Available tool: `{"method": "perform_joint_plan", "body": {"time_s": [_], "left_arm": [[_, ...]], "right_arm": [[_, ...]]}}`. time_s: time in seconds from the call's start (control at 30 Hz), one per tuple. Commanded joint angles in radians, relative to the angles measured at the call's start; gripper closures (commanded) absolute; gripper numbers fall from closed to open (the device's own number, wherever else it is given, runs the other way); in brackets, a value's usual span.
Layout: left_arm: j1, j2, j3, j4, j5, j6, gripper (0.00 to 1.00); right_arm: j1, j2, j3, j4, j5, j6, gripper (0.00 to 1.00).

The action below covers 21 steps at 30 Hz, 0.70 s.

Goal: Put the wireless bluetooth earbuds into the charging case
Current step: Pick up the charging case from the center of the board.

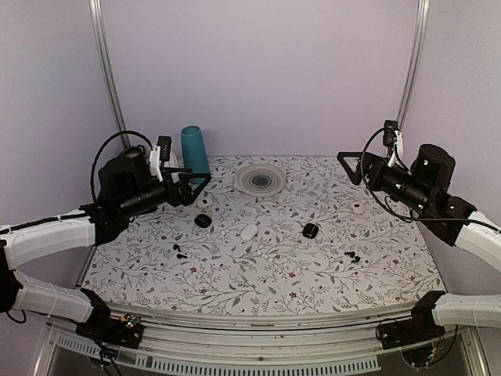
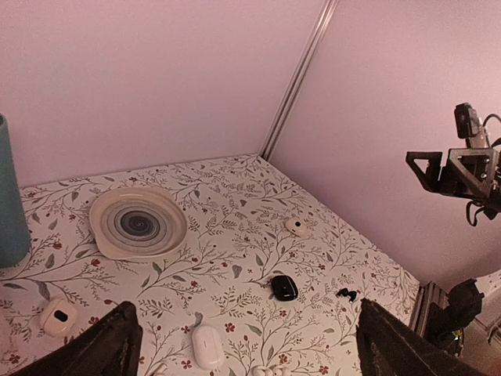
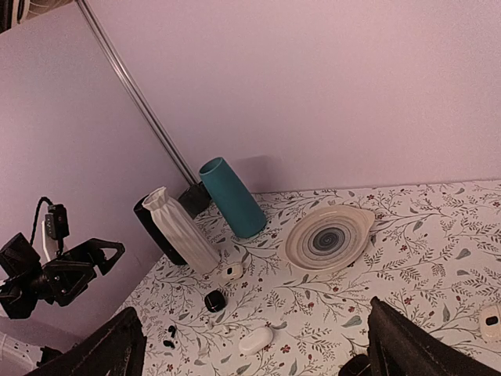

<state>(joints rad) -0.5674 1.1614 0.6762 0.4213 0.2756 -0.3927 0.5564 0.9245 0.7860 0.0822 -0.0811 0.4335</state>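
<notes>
The left hand (image 1: 202,181) is being held released at nine o'clock; the right hand (image 1: 345,164), at three. Black earbuds (image 1: 352,256) are being left untouched.

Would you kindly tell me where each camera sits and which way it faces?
Top external: above and behind the arms, looking down on the table; left gripper and right gripper show.
Left wrist: on the left arm, facing right across the table; own fingers, right gripper beyond.
Right wrist: on the right arm, facing left; own fingers, left gripper beyond.
All share the plate.
</notes>
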Motion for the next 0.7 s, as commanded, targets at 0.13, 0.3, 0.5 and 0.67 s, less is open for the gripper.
{"method": "perform_joint_plan", "body": {"time_s": [0.13,0.3,0.5,0.67], "left_arm": [[-0.01,-0.016,0.008,-0.004,-0.007,0.014,0.04],[-0.011,-0.016,0.008,-0.004,-0.007,0.014,0.04],[-0.011,-0.014,0.005,-0.002,-0.004,0.014,0.04],[-0.011,-0.02,0.007,-0.008,-0.001,0.016,0.04]], "right_arm": [[0.005,-0.011,-0.001,0.015,0.023,-0.002,0.01],[0.006,-0.004,-0.002,0.012,0.028,-0.002,0.01],[0.005,0.07,0.007,-0.061,0.095,0.024,0.01],[0.005,0.171,0.009,-0.097,0.09,0.039,0.01]]}}
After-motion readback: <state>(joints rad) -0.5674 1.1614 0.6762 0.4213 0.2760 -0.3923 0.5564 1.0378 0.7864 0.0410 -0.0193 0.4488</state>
